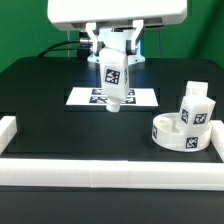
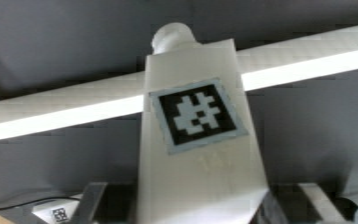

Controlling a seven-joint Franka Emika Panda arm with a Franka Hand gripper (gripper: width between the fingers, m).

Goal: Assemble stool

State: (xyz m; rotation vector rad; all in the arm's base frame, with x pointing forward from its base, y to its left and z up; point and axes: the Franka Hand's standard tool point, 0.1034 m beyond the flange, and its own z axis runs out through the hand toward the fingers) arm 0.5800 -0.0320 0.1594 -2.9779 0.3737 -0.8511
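In front of marker board – fingers clamped on leg, lifted off table

Bright even overhead light, soft shadows, blurry wrist view

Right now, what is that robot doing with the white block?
The robot's gripper is shut on a white stool leg and holds it up in the air in front of the marker board. On the exterior view's right, the round seat sits on the black table with two other legs already standing in it. It is building a stool.
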